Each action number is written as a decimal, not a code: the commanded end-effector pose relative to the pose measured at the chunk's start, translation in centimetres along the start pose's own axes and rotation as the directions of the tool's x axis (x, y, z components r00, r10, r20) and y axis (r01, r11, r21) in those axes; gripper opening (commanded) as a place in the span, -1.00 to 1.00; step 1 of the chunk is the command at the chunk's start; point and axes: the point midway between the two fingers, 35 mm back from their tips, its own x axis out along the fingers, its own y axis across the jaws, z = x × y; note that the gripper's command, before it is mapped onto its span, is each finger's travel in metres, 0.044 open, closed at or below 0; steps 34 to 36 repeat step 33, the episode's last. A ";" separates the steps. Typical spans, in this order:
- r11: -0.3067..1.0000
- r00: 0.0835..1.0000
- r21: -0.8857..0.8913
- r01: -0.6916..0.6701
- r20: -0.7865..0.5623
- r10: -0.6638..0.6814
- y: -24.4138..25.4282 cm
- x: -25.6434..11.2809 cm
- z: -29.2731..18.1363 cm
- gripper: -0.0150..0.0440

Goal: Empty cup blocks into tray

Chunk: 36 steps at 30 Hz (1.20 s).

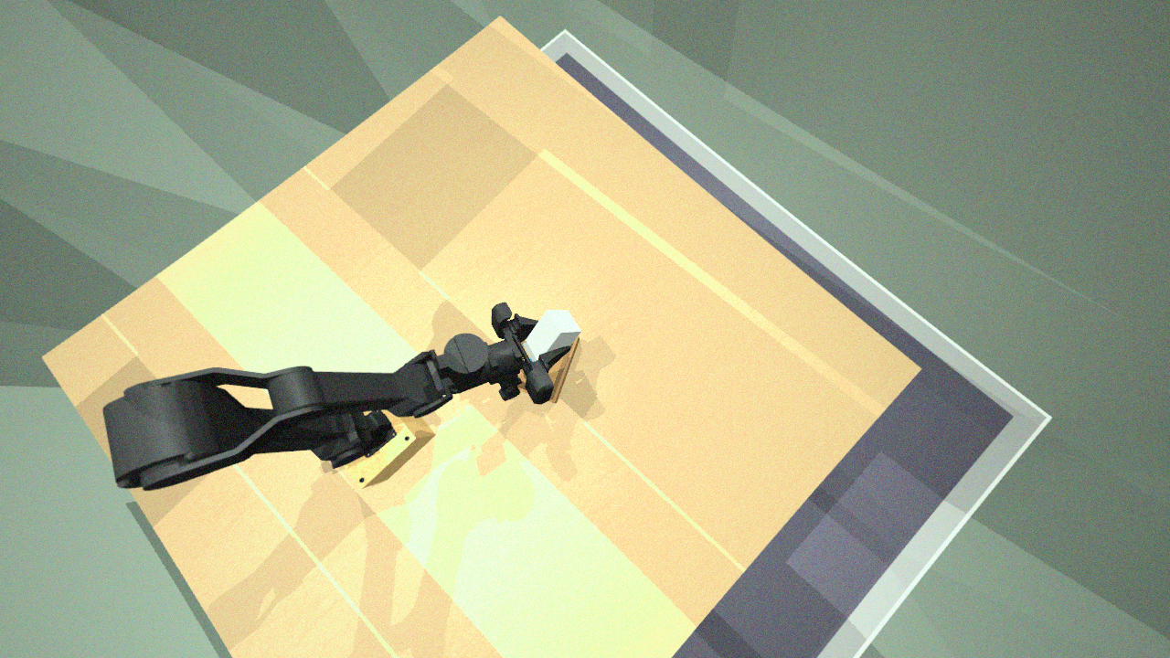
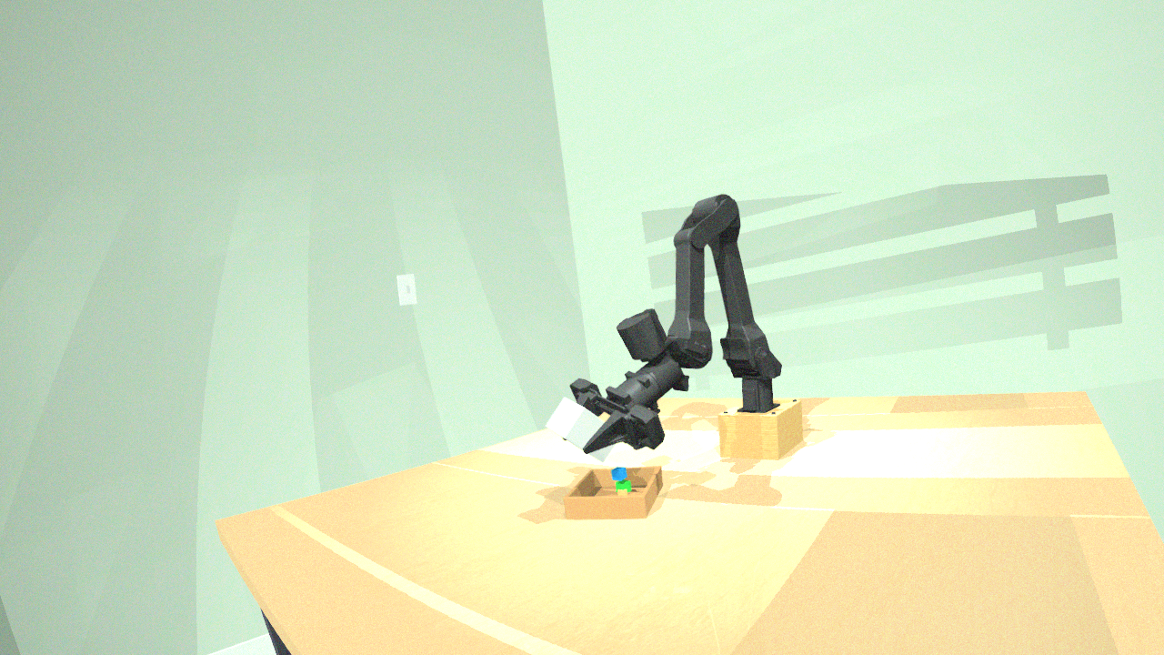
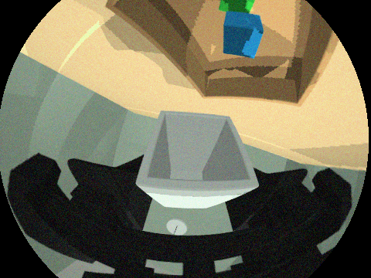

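Note:
My gripper (image 1: 552, 336) (image 2: 587, 425) (image 3: 190, 150) is shut on the pale grey-white cup (image 1: 558, 327) (image 2: 574, 420) (image 3: 197, 143). The cup is held tipped above the table, near the tray, and its inside looks empty in the wrist view. The shallow brown tray (image 2: 606, 507) (image 3: 251, 86) lies below; the arm partly covers it in the top view. A blue block (image 2: 619, 473) (image 3: 236, 36) shows above a green block (image 2: 623, 486) (image 3: 236, 5), both within the tray's outline. A tan block (image 2: 623, 491) shows just under the green one. I cannot tell whether the blue block is resting or in the air.
The arm's wooden base block (image 1: 384, 461) (image 2: 748, 436) stands on the table (image 1: 670, 327) (image 2: 488, 561), behind the tray in the exterior view. The table's edge shows beyond the cup in the wrist view. A white outlet plate (image 2: 406, 288) is on the wall.

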 end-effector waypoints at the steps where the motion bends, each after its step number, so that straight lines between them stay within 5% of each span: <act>1: 0.996 1.000 0.084 -0.005 -0.004 0.005 0.1 0.0 -0.1 -0.49; 36: 0.987 0.989 0.161 -0.019 -0.144 0.043 0.0 -0.2 -0.1 -0.49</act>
